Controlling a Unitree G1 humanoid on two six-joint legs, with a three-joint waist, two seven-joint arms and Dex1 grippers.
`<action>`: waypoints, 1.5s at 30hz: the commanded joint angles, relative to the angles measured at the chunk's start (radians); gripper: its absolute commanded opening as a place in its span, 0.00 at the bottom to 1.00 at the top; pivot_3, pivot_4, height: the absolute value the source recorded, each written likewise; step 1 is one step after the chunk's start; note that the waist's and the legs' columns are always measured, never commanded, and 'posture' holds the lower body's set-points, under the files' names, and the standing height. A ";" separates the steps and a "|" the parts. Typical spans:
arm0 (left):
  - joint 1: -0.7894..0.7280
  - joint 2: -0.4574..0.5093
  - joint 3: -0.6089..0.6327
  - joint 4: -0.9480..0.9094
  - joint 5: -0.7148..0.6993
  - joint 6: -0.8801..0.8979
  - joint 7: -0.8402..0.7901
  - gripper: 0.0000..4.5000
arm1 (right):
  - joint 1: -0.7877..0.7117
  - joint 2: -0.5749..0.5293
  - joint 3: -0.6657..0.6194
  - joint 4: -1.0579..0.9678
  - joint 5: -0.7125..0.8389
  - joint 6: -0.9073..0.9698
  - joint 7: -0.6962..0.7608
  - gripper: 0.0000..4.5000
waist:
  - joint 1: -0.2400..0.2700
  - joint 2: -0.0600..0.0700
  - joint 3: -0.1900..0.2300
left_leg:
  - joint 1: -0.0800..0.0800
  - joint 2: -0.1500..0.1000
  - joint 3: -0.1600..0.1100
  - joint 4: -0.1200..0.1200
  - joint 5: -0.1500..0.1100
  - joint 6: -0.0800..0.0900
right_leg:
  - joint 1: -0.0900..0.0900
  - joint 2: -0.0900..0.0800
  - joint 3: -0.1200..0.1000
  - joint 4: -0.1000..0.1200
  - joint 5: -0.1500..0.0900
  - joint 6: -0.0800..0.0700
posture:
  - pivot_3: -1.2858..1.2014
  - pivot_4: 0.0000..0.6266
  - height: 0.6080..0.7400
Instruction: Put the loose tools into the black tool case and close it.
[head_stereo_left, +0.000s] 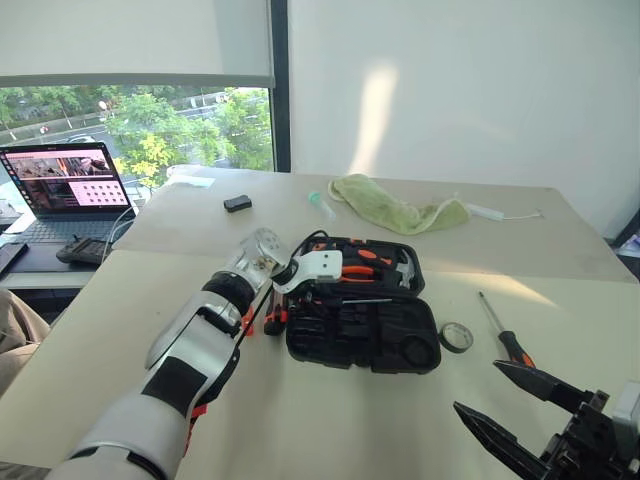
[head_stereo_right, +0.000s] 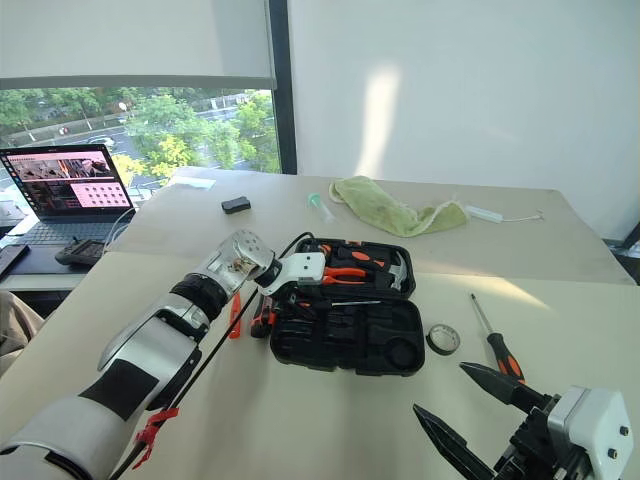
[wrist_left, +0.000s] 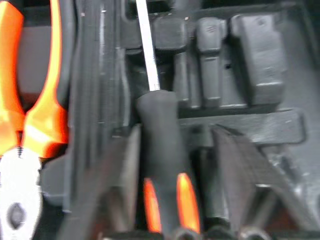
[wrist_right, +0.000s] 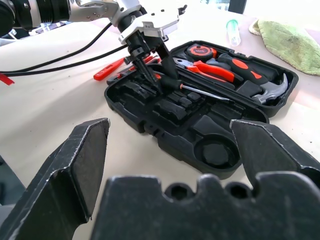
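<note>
Step in hand: you are seating a screwdriver (wrist_right: 197, 90) in the black tool case (head_stereo_left: 362, 318), which lies open mid-tabletop.
Left gripper (wrist_right: 152, 70): over the case's left end; its fingers stand apart either side of the black handle, whether they touch it I cannot tell.
Right gripper (head_stereo_left: 520, 410): jaws wide, empty, near the tabletop's front right corner.
Advice: lift straight off so the shaft stays in its slot.
Loose: second screwdriver (head_stereo_left: 505, 335) and tape roll (head_stereo_left: 456, 337) right of the case; orange tools (wrist_right: 111, 70) by its left end.
Room: cream tabletop, green cloth (head_stereo_left: 395, 209) near the far edge, laptop (head_stereo_left: 62, 190) by the window.
</note>
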 joint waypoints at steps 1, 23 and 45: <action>-0.002 0.028 0.104 -0.144 -0.076 0.071 0.002 0.80 | 0.007 -0.003 -0.020 -0.021 -0.008 -0.041 0.002 1.00 | 0.000 0.000 0.000 | -0.001 0.000 0.000 0.000 0.000 0.000 | -0.001 0.000 0.000 0.000 0.000 0.000 | 0.52 0.24 1.00; 0.455 -0.107 0.238 -0.631 -0.113 0.450 0.570 0.01 | -0.044 0.005 0.014 -0.021 -0.060 -0.008 -0.020 1.00 | -0.001 0.001 -0.001 | 0.003 0.000 -0.001 0.001 0.000 0.000 | 0.003 -0.002 0.001 0.002 -0.001 0.001 | 0.52 0.24 1.00; 0.535 -0.036 0.062 -0.441 0.097 -0.013 0.642 0.01 | -0.230 -0.043 0.086 0.019 -0.170 0.148 -0.153 1.00 | -0.001 0.007 -0.033 | 0.013 -0.001 0.000 -0.002 -0.004 0.004 | 0.010 -0.011 -0.001 0.000 -0.003 -0.001 | 0.52 0.24 1.00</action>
